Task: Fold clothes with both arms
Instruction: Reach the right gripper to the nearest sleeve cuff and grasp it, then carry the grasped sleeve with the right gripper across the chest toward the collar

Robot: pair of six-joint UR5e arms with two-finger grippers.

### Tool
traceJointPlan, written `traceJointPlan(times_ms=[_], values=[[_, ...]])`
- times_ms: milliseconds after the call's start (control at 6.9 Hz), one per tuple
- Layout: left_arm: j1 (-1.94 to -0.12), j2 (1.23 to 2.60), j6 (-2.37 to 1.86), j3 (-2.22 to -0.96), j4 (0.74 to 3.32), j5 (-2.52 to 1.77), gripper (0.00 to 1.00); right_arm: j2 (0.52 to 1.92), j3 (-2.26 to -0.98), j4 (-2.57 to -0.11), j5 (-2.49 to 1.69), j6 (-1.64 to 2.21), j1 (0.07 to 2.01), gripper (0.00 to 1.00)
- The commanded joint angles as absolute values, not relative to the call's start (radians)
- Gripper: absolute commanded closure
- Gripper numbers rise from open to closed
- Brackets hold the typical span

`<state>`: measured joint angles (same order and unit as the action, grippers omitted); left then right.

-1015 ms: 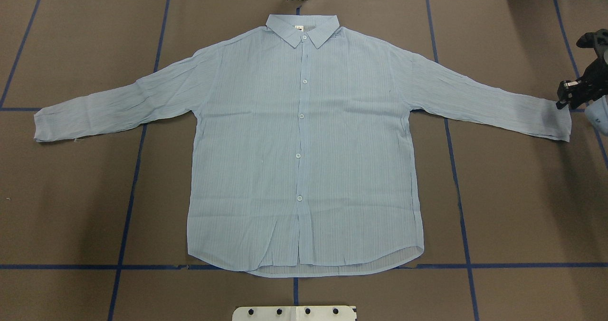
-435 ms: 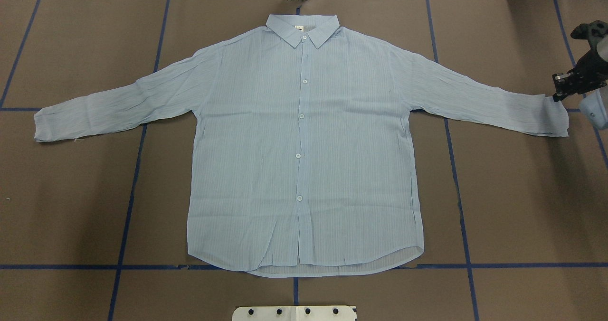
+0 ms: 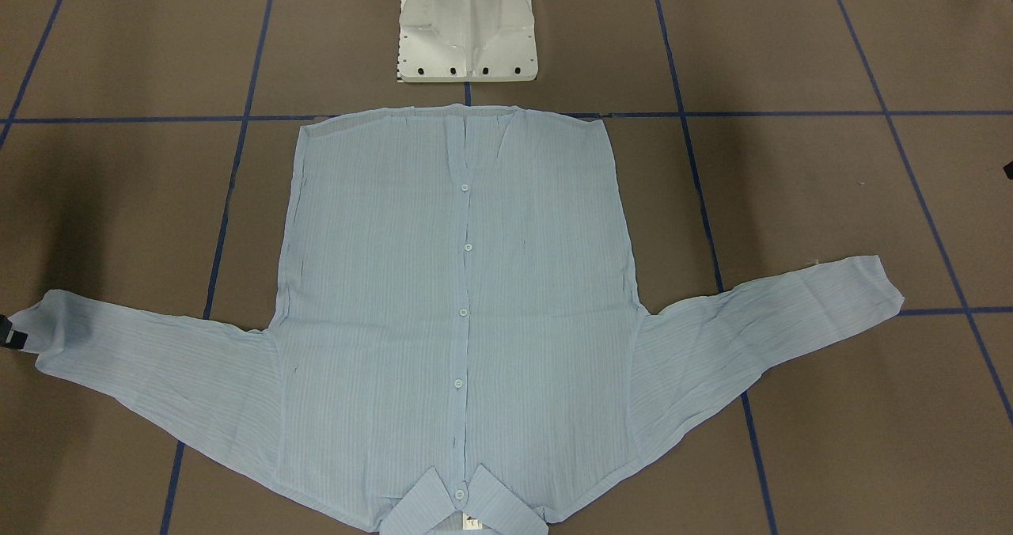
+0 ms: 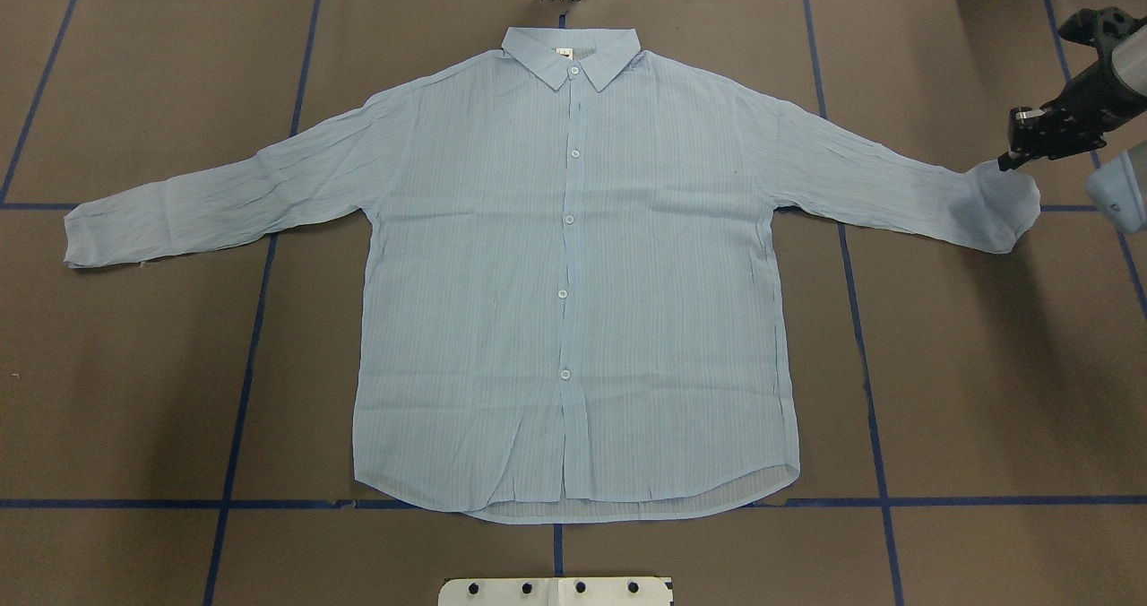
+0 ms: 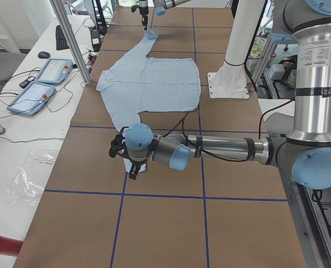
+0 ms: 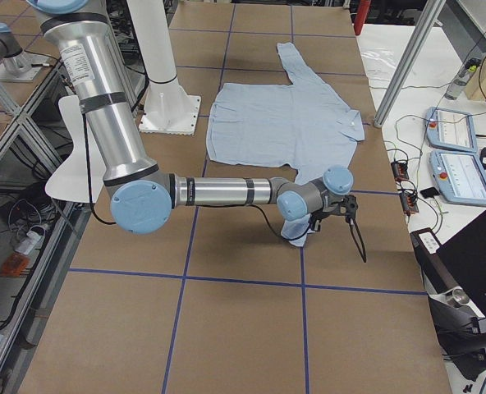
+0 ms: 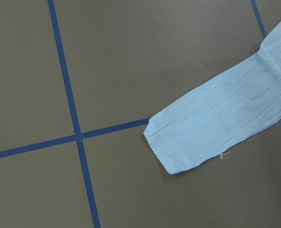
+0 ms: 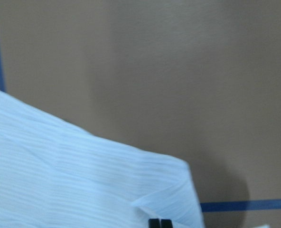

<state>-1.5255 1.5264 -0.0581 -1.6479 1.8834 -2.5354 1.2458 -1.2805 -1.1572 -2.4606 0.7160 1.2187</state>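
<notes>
The light blue shirt (image 4: 573, 274) lies flat on the brown table, buttoned front up, collar at the far edge. My right gripper (image 4: 1008, 162) is shut on the cuff of the right-hand sleeve (image 4: 999, 203), which is raised and bunched under it. Its two black fingertips (image 8: 159, 223) sit close together on the fabric. The other sleeve (image 4: 179, 207) lies stretched out flat, its cuff (image 7: 188, 147) on the table. My left gripper (image 5: 125, 162) hovers well clear of that cuff; it shows only in the exterior left view, so I cannot tell its state.
Blue tape lines (image 4: 242, 382) grid the brown table. The white pedestal base (image 4: 556, 591) stands just before the shirt's hem. A side bench with two tablets (image 5: 42, 81) and cables runs along the far table edge, behind an aluminium post (image 5: 70, 39).
The right gripper has moved inward and toward the table's far edge, taking the sleeve cuff with it; the cuff end has lifted and bunched. The rest of the shirt has not moved.
</notes>
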Motion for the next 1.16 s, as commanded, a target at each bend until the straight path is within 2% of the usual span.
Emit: traceJointPlan(times_ms=[0, 435, 725, 1015], values=[[-1.525, 1.539, -0.060, -1.651, 1.882, -2.534, 0.00, 1.147, -1.359, -1.150, -2.459, 1.036, 1.111, 1.00], [-1.525, 1.529, -0.055, -1.649, 1.882, -2.533, 0.00, 0.837, -1.294, -1.158, -2.233, 1.578, 0.970, 1.00], [-1.525, 1.525, -0.060, -1.652, 1.884, -2.534, 0.00, 0.569, -1.082, -1.126, -2.058, 1.751, 0.852, 1.00], [-1.525, 1.525, -0.057, -1.652, 1.882, -2.534, 0.00, 0.439, -0.892, -0.933, -1.819, 1.894, 0.706, 1.00]])
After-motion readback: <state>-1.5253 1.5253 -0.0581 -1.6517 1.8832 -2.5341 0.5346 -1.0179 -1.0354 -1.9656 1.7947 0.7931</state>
